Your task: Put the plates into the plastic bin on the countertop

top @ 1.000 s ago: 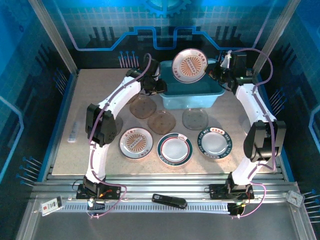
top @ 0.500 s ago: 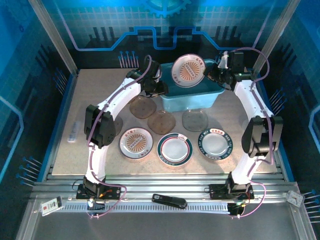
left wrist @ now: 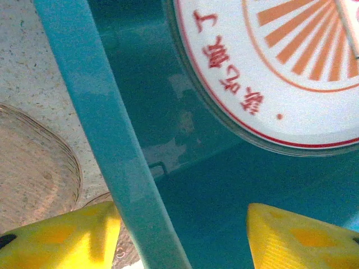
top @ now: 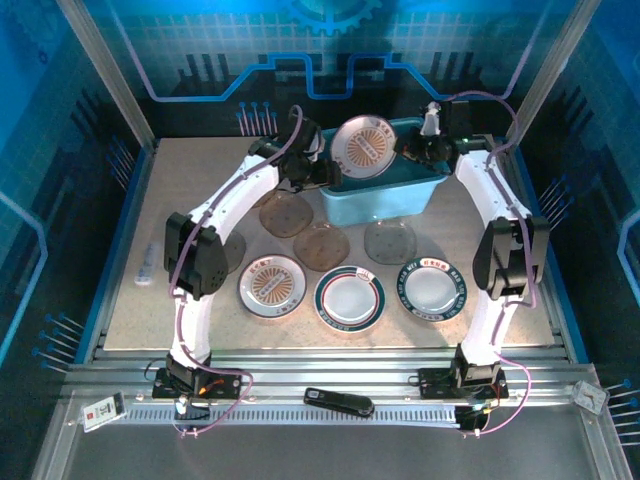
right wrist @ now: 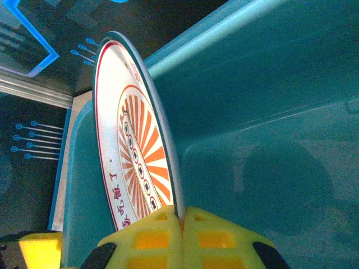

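Red-rimmed plate, clamped edgewise in R gripper, is now brought left & lower into plastic bin; release seems near. L gripper is spread astride bin wall.

Blue light washes your enclosure from the back wall. Your wrist close-ups run soft; shadow pools in the plastic bin.

Robot test cell, blue circuit-print walls, aluminium frame posts, speckled countertop
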